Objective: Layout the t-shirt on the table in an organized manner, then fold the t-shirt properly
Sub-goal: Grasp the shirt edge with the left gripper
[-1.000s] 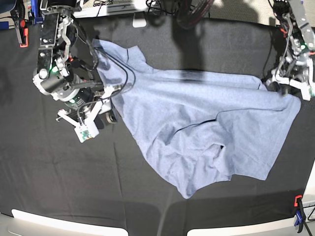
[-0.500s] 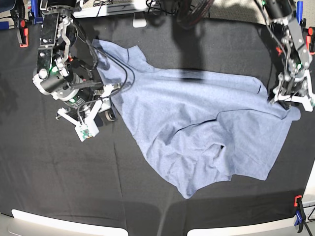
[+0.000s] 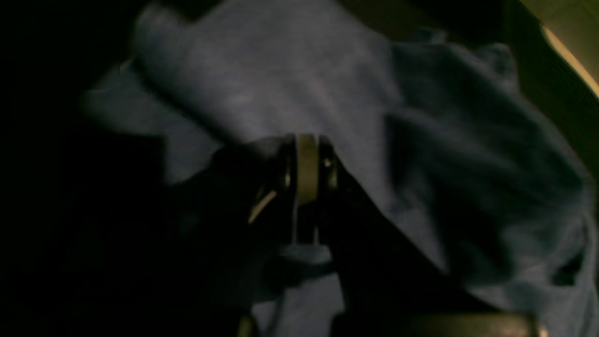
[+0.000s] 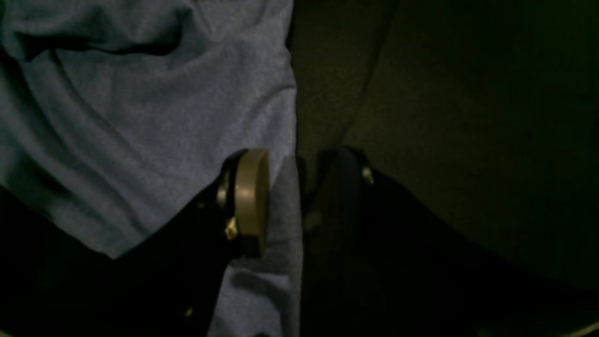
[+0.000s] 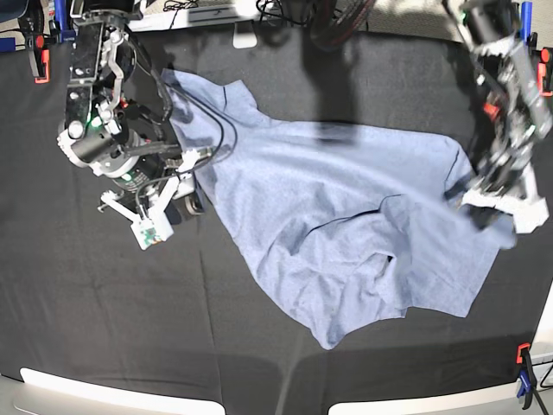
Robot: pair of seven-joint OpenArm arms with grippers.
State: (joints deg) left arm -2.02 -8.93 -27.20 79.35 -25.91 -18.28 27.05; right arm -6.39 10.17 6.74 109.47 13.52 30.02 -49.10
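Note:
The light blue-grey t-shirt (image 5: 346,225) lies crumpled and slanted across the black table (image 5: 104,311), with no lettering showing. My left gripper (image 5: 486,201) is at the shirt's right edge, blurred in the base view. In the left wrist view the left gripper (image 3: 306,164) has its pads pressed together with t-shirt (image 3: 281,70) cloth bunched around them. My right gripper (image 5: 194,183) is at the shirt's left edge. In the right wrist view the right gripper (image 4: 299,196) stands open, with the hem of the t-shirt (image 4: 140,93) running between its fingers.
An orange clamp (image 5: 39,60) sits at the table's far left edge. An orange and blue clamp (image 5: 524,372) is at the near right corner. Cables and gear line the far edge, and white panels (image 5: 104,399) border the near edge.
My left gripper has closed on the shirt's right edge and moved toward the near side, dragging that edge along. The right arm has not moved.

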